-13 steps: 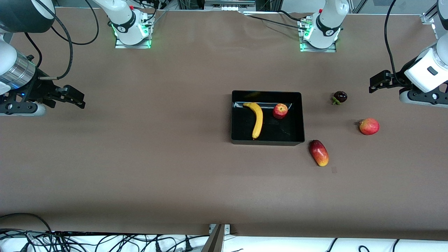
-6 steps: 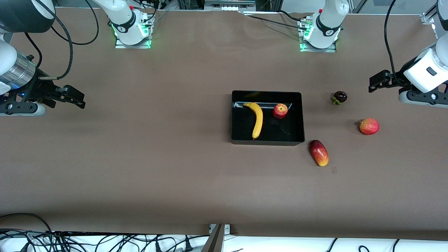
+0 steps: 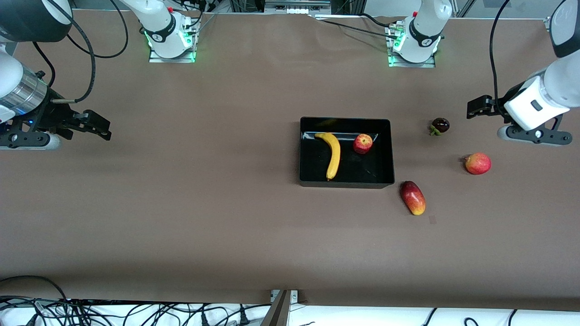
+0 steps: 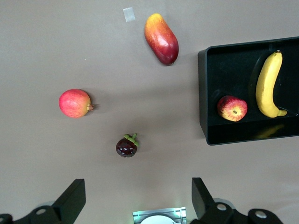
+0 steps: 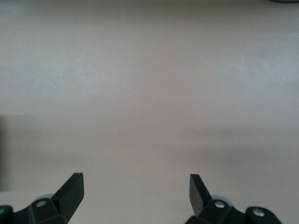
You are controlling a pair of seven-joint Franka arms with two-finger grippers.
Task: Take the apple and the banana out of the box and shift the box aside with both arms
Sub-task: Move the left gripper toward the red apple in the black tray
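The table point(image 3: 190, 208) lies bare from the right arm's end up to the box point(image 3: 346, 183), which holds a banana point(image 3: 334, 156) and an apple point(image 3: 363, 143). Toward the left arm's end, three loose fruits crowd the approach: from the box, a mango point(image 3: 413, 197) just beside its corner at four o'clock, a mangosteen point(image 3: 440, 125) at two o'clock, and a red-orange fruit point(image 3: 478, 163) at three o'clock, with clear gaps between them.

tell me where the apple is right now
In the front view the apple lies inside the black box, beside the banana, in the corner farther from the camera toward the left arm's end of the table.
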